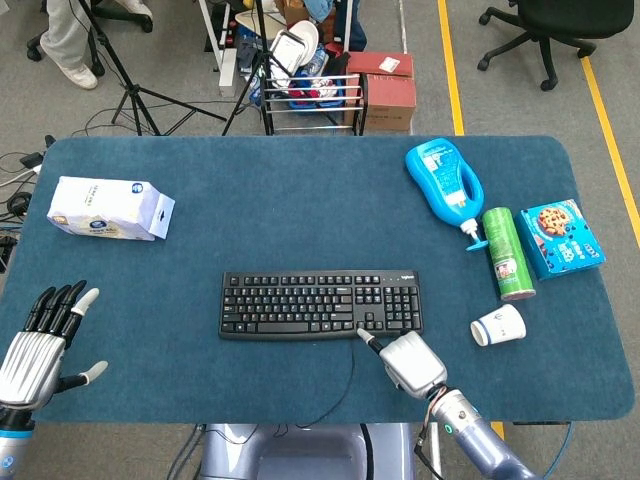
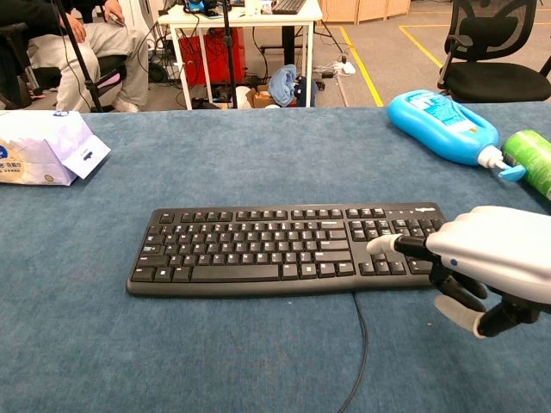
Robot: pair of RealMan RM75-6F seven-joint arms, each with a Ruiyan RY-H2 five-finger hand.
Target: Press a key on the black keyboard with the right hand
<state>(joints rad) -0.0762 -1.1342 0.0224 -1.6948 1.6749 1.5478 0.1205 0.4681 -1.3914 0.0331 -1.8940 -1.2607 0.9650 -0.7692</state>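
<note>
The right hand (image 1: pixel 407 362) is at the front right of the keyboard (image 1: pixel 320 303). One of its fingers (image 2: pixel 385 244) is stretched out straight and points to the left, and the other fingers are curled under the palm with nothing in them. In the chest view the white tip of the straight finger lies over the keys between the main block and the number block, at the front rows. I cannot tell if the tip really touches a key or is only just above it.

The left hand (image 1: pixel 35 348) is at the front left edge of the worktop (image 1: pixel 300 200), well apart from the keyboard. Its fingers are spread and straight, and it holds nothing.

The keyboard lies flat in the middle of the worktop, its long side along the front edge, and its cable goes toward the front.

There is one keyboard. On the right side there are one blue bottle (image 1: pixel 445 183), one green can (image 1: pixel 508 254), one blue box (image 1: pixel 562 237) and one paper cup (image 1: pixel 498 325). On the left side lies one white pack (image 1: pixel 108 208).
</note>
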